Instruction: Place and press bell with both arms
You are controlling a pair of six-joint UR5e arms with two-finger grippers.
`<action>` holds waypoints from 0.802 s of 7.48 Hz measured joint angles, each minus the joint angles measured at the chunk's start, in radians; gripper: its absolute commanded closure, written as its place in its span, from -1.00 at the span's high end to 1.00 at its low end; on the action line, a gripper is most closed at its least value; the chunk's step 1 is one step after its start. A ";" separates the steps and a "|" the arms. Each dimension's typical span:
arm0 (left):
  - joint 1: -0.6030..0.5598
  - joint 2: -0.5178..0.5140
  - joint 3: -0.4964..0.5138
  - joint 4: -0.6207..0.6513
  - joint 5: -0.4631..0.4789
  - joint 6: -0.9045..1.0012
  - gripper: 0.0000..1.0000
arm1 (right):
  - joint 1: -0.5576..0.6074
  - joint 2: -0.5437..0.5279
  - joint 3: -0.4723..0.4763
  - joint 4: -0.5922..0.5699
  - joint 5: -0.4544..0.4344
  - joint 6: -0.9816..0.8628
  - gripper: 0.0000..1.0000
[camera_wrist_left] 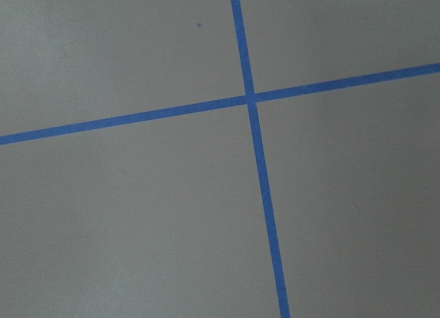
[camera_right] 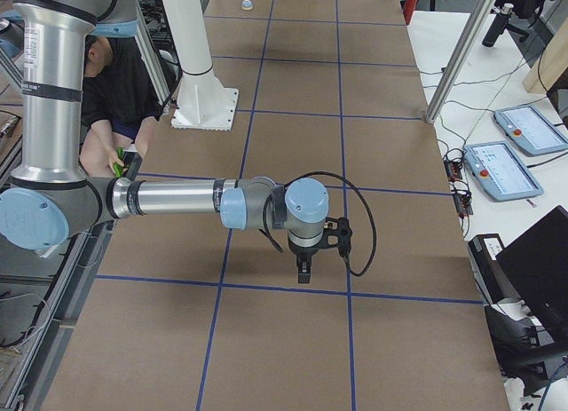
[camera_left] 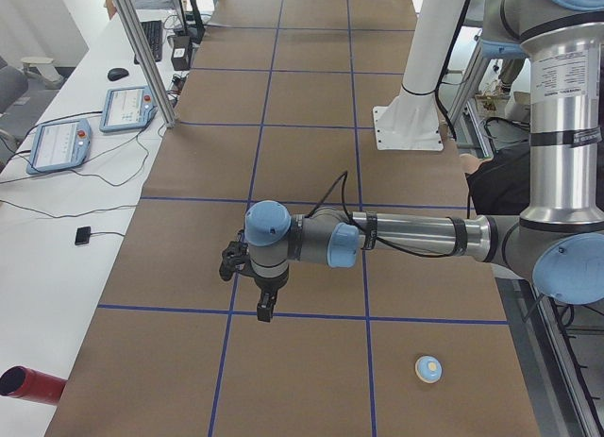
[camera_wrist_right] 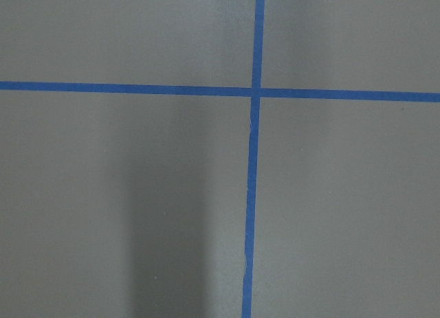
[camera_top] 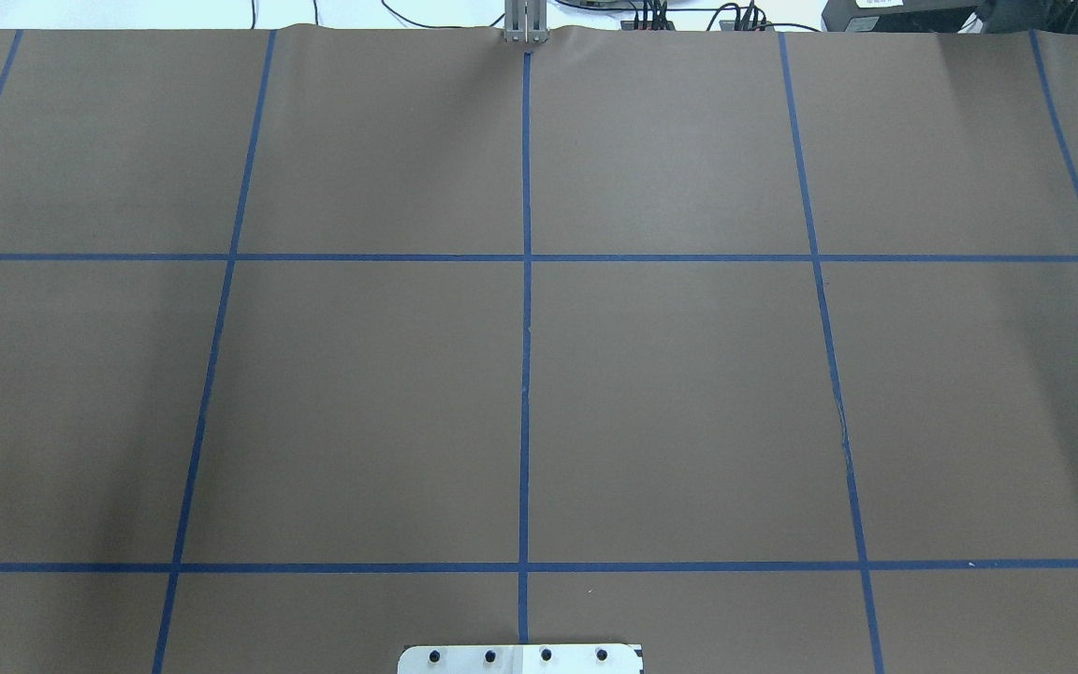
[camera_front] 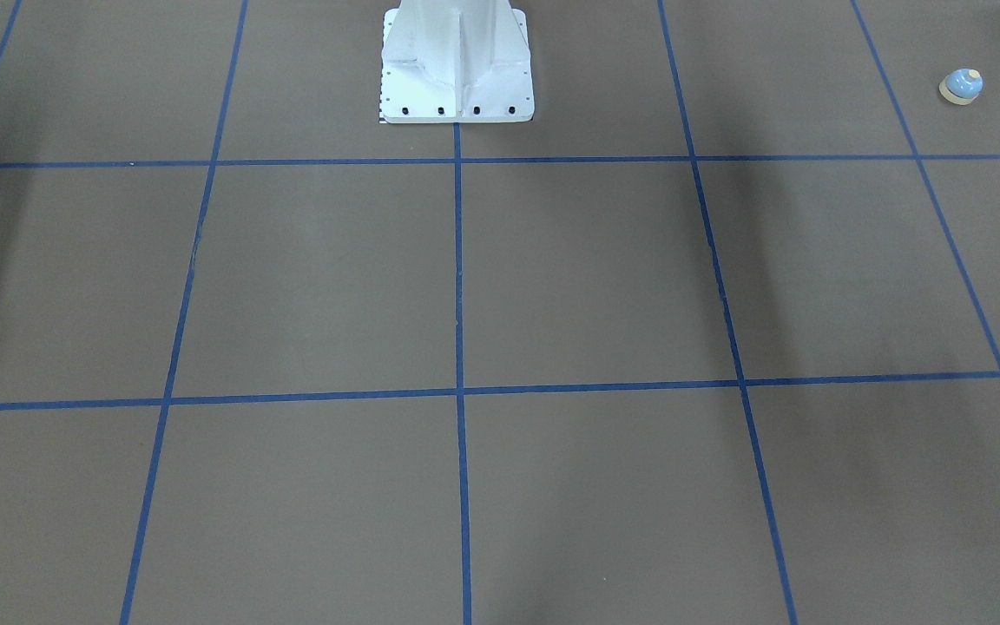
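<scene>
A: Left fingers [camera_left: 267,310]: open or closed?
B: Can't tell. Only the side cam shows them, as one dark prong pointing straight down and hanging above the counter [camera_left: 311,97]. The right fingers [camera_right: 303,273] are the same: straight down, off the paper, state unreadable.
A: And the wrists?
B: Each wrist turns its tool downward off a level forearm. The left arm [camera_left: 415,237] has its forearm horiz., reaching out from the robot's side over the counter. Its elbow sits past the counter's robot-side edge, w/ the upper arm rising vert. from there. The right arm [camera_right: 169,198] mirrors that pose at the other end.
A: Wrist cams?
B: Each looks down on a crossing of blue tape [camera_wrist_left: 251,97] on brown paper.
A: Where's the bell?
B: The bell [camera_left: 429,368] stands upright on the counter, button up, toward the robot's left end. It's in the grid row nearest the base and well off to the side of the white pedestal [camera_front: 457,69]. It's well apart from the left fingers, and neither arm touches it.
</scene>
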 measured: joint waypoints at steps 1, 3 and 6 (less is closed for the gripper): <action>0.000 -0.002 0.000 0.001 0.001 0.000 1.00 | 0.000 0.000 -0.001 0.001 -0.004 -0.002 1.00; 0.000 0.000 -0.001 0.002 0.000 -0.001 1.00 | -0.001 0.001 -0.002 0.003 -0.016 -0.003 1.00; 0.000 0.001 -0.046 0.005 0.006 -0.011 1.00 | -0.001 0.002 0.000 0.004 -0.012 -0.002 1.00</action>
